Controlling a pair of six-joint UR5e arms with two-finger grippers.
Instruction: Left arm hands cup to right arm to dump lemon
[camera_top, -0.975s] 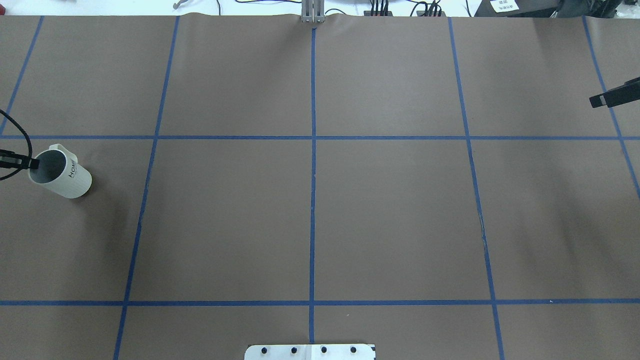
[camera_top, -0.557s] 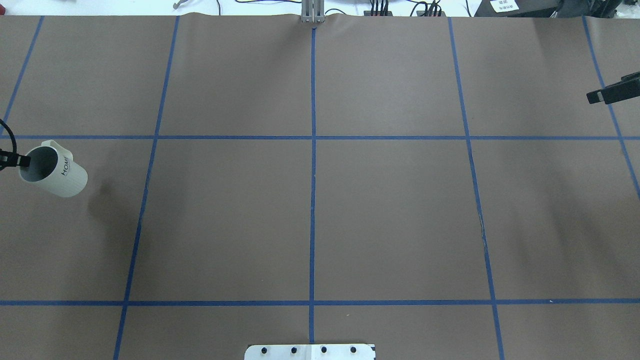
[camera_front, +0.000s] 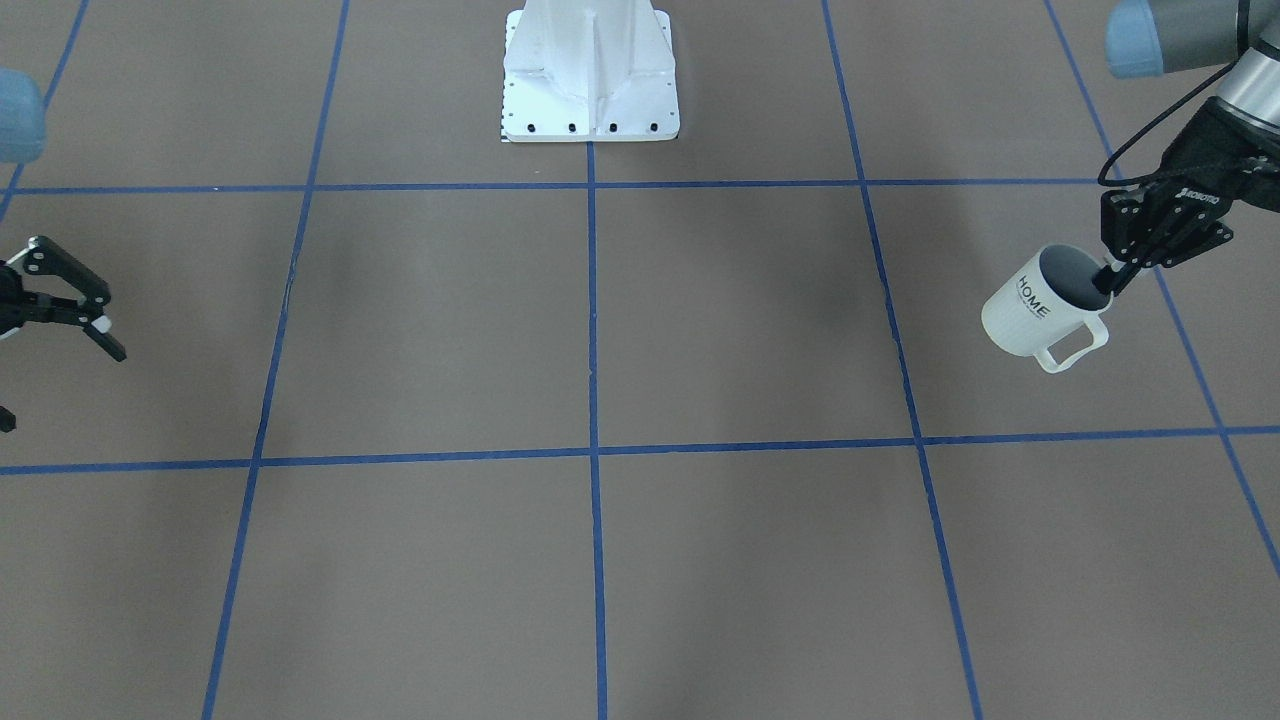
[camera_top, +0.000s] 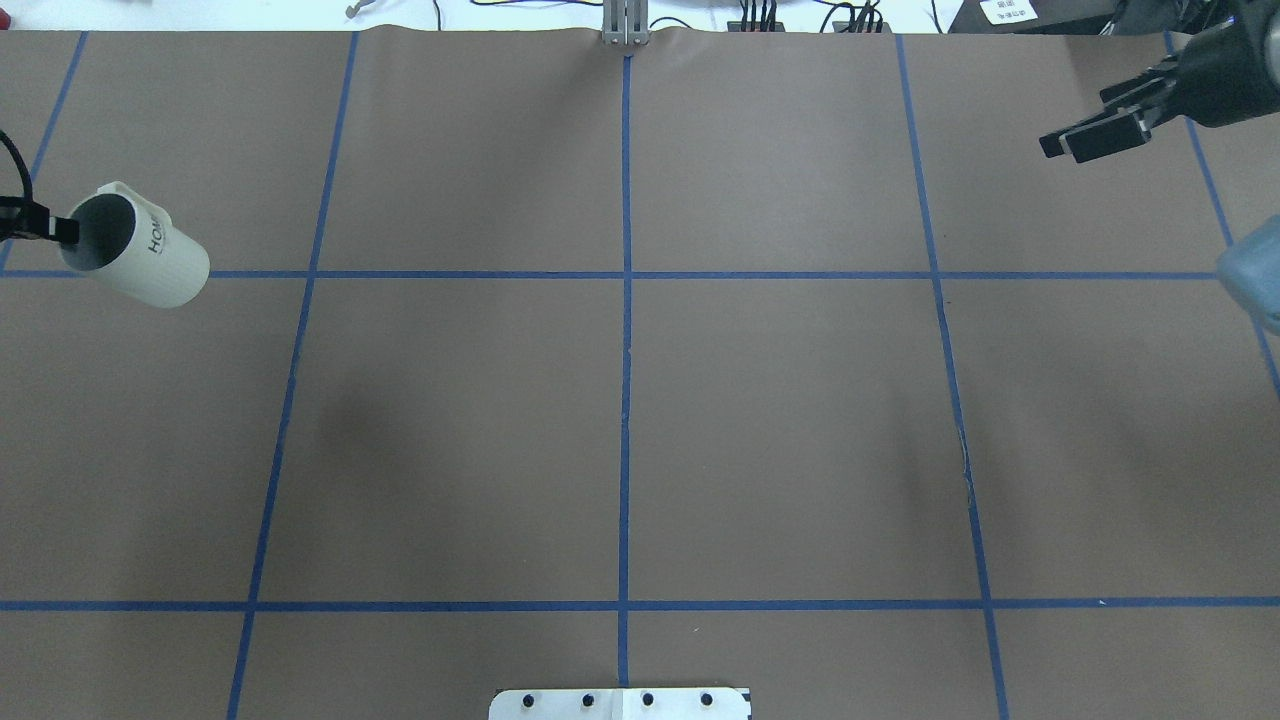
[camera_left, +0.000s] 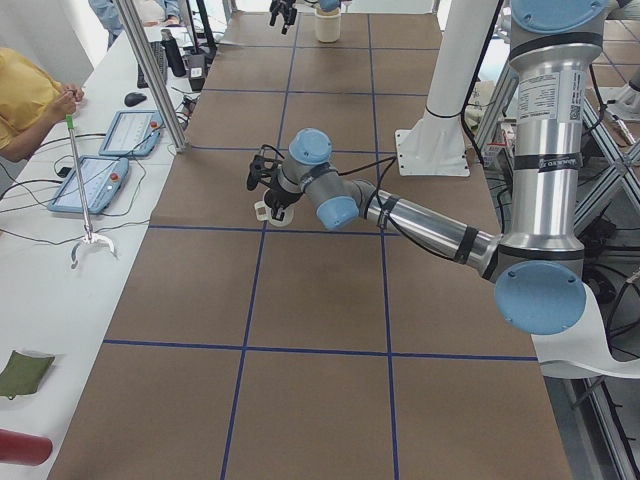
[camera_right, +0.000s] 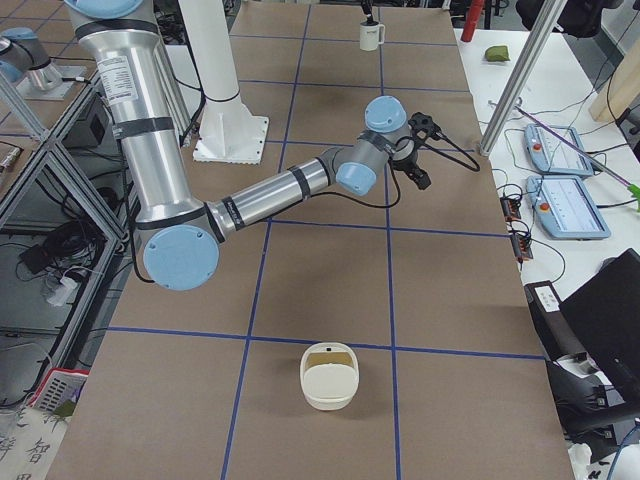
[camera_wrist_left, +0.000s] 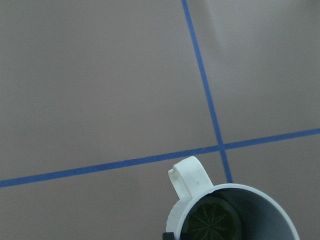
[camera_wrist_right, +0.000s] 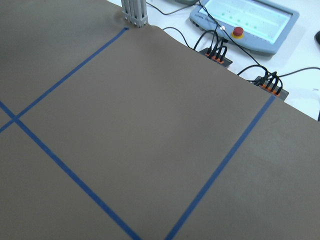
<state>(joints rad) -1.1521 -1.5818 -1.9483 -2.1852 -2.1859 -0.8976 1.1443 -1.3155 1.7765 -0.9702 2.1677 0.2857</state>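
The white "HOME" cup (camera_front: 1030, 308) hangs tilted above the brown table, handle toward the operators' side. My left gripper (camera_front: 1108, 279) is shut on its rim, one finger inside. In the overhead view the cup (camera_top: 140, 258) is at the far left with the left gripper (camera_top: 60, 231) on its rim. The left wrist view looks into the cup (camera_wrist_left: 260, 210), where a dark lemon slice (camera_wrist_left: 211, 220) lies at the bottom. My right gripper (camera_front: 62, 385) is open and empty at the table's other end; it also shows in the overhead view (camera_top: 1060, 148).
A cream container (camera_right: 328, 377) stands on the table near the right end. The robot's white base (camera_front: 590, 75) is at the middle. Tablets (camera_left: 100, 165) and an operator (camera_left: 25, 95) are along the far side, and cables (camera_wrist_right: 220, 50) lie at the mat's edge.
The left gripper has lifted the cup and carried it toward the far side of the table. The right gripper has come further in over the table from the right edge.
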